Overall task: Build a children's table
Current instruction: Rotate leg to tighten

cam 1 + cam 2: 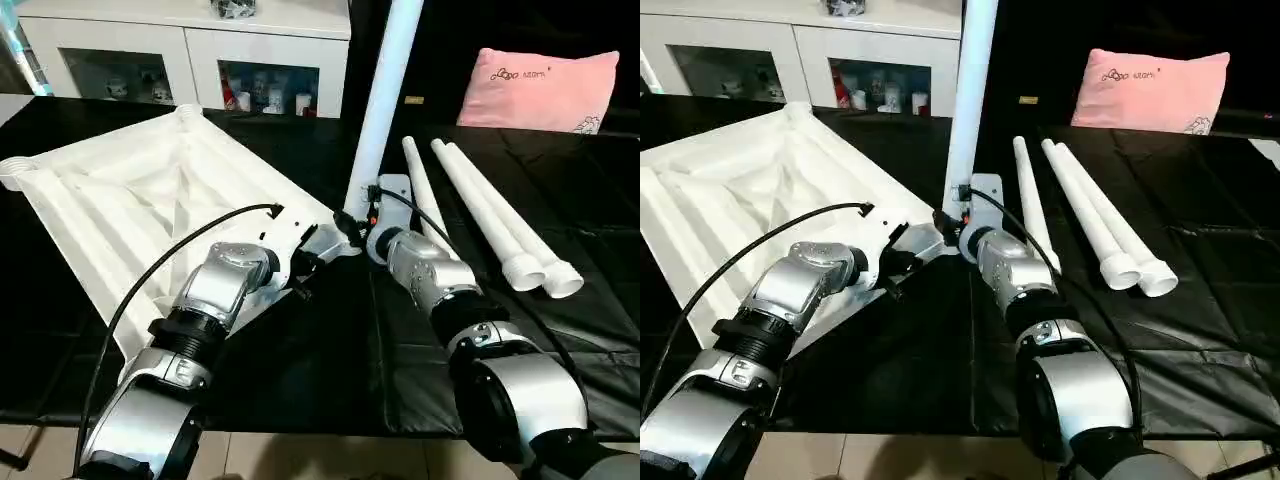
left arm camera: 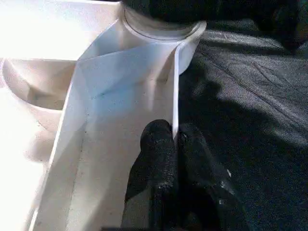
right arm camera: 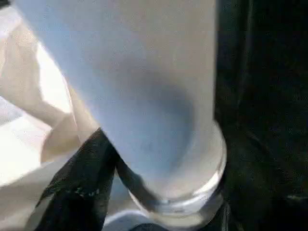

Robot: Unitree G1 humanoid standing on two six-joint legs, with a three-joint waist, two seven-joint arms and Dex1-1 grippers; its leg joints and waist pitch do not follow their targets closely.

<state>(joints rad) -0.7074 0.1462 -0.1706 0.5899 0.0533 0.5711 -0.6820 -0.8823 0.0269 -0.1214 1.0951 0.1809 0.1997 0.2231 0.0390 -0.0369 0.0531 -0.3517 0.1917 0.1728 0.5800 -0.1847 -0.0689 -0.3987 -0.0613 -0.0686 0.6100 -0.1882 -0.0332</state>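
White tabletop (image 1: 130, 200), underside up on black mat (image 1: 330, 350), edge wall pinched in closed left claw (image 2: 175, 139); one leg (image 1: 385, 95) upright in corner socket between spread fingers of right claw (image 1: 362, 222); three legs (image 1: 490, 215) beyond its right.

White ribbed tabletop (image 1: 120, 200) and white legs (image 1: 480, 215) on a black mat (image 1: 560, 300); pink pillow (image 1: 545, 90); silver arms, black grippers.
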